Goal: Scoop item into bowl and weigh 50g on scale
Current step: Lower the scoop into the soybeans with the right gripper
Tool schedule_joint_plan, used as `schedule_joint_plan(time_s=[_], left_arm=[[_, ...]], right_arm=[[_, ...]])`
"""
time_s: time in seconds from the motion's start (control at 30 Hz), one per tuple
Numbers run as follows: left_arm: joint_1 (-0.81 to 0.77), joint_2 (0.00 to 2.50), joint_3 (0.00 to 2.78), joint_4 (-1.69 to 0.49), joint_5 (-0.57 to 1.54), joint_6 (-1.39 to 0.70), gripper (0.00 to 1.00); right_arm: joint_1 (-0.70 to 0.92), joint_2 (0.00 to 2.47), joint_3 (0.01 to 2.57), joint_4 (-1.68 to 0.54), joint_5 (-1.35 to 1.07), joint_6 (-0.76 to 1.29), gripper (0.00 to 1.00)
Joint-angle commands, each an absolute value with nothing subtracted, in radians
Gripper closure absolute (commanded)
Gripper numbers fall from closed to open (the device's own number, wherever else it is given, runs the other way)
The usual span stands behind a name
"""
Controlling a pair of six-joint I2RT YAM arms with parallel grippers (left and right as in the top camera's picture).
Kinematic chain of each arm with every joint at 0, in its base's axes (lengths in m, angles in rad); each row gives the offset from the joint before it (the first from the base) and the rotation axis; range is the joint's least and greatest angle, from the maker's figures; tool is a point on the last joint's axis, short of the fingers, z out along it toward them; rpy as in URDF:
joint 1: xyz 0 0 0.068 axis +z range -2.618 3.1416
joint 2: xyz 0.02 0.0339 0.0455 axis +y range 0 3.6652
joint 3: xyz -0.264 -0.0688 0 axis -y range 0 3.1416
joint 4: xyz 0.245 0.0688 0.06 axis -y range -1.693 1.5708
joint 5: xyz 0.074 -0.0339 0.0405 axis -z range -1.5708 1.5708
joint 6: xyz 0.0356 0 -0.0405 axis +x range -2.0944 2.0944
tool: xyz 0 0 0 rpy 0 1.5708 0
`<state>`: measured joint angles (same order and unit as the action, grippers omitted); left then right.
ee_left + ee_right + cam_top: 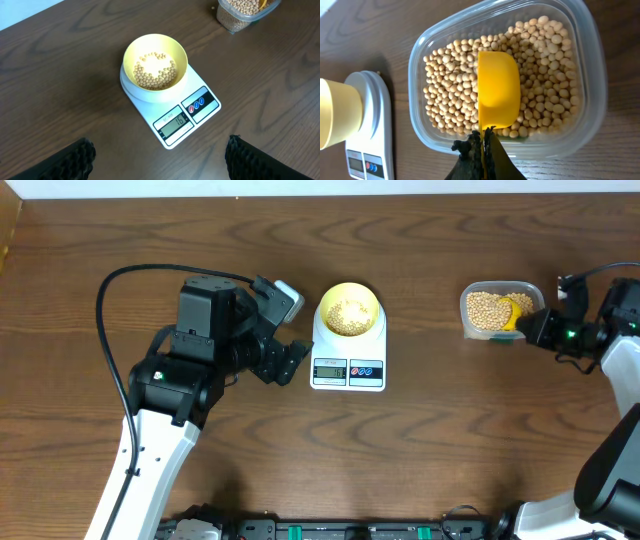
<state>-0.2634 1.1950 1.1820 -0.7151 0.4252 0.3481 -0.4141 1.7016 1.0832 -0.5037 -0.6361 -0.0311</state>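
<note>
Right gripper [483, 135] clamps the yellow scoop [497, 90] in the tub [592, 75] of beans [450, 85] near the table's [450, 460] right edge; left gripper [160, 162] gapes wide beside the scale [172, 125].

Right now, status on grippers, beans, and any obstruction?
Left gripper open, empty. Right gripper shut on scoop in tub. Bowl on scale, some beans in. Nothing blocking.

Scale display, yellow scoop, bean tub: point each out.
scale display [173, 124], left wrist view, centre of the grey LCD.
yellow scoop [498, 92], right wrist view, middle of its cup.
clear plastic tub [592, 90], right wrist view, bare right wall.
</note>
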Motion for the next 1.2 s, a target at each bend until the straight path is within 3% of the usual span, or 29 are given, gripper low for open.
schedule_joint_plan(time_s=[0.0,1.17], left_arm=[[-0.259,1.196,1.167,-0.718,0.445,0.355,0.15],[-0.259,1.196,1.167,-0.718,0.445,0.355,0.15]], right_arm=[[-0.441,1.717,1.074,-0.501,-0.698,-0.042,0.99],[-0.466,1.721,1.049,-0.459,-0.831,-0.042,0.99]])
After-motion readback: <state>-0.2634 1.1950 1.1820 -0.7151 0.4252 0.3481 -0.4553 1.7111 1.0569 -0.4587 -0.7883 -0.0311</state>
